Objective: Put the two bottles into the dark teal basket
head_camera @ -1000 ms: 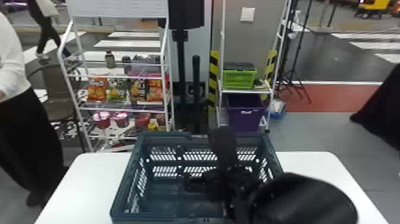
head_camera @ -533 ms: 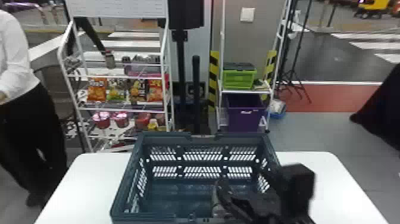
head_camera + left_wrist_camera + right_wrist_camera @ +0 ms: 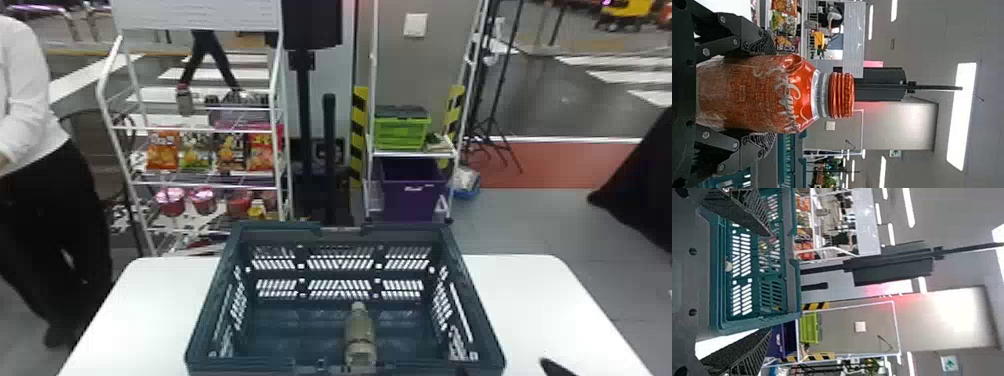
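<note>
Four snack bags (image 3: 231, 152) on white rack (image 3: 278, 200) beyond basket (image 3: 280, 230). Green crate (image 3: 400, 132) above purple bin (image 3: 412, 200), one each. Bottles: two. Clear bottle (image 3: 360, 330) inside basket; orange bottle (image 3: 746, 94) upright, clenched in left gripper (image 3: 772, 92). Right gripper (image 3: 506, 366) spread, empty, by near rim; earlier, over basket.

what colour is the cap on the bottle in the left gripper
The cap is a metallic orange-red; it shows best in the left wrist view.

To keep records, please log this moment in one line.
left gripper: holds orange bottle; right gripper: open; teal basket: one bottle inside; pending: orange bottle
</note>
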